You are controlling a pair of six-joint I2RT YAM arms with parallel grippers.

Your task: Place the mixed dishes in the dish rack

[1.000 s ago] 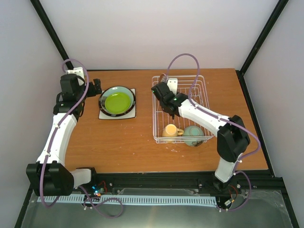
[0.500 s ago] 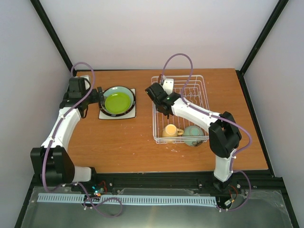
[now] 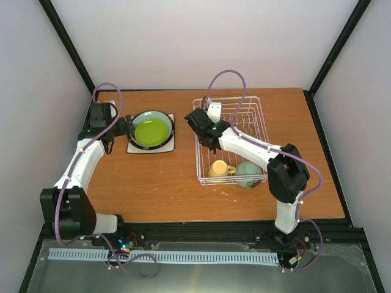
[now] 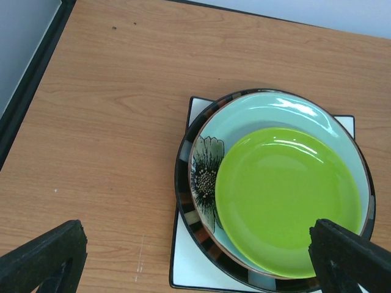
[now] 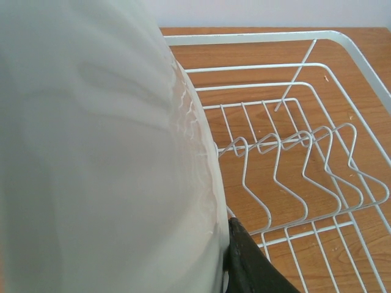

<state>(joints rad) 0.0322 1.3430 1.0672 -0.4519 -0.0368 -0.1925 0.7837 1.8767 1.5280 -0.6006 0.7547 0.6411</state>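
The surface (image 4: 110, 122) looks like matt wood grain. The lime green plate (image 4: 287, 207) is glossy and smooth. The dish rack (image 5: 256, 36) is smooth white-coated wire, the white plate (image 5: 91, 152) faintly embossed

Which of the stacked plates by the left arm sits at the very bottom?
The square white plate: the only square one, its corners showing beneath the round dark striped-rim plate, pale teal plate and lime green plate.
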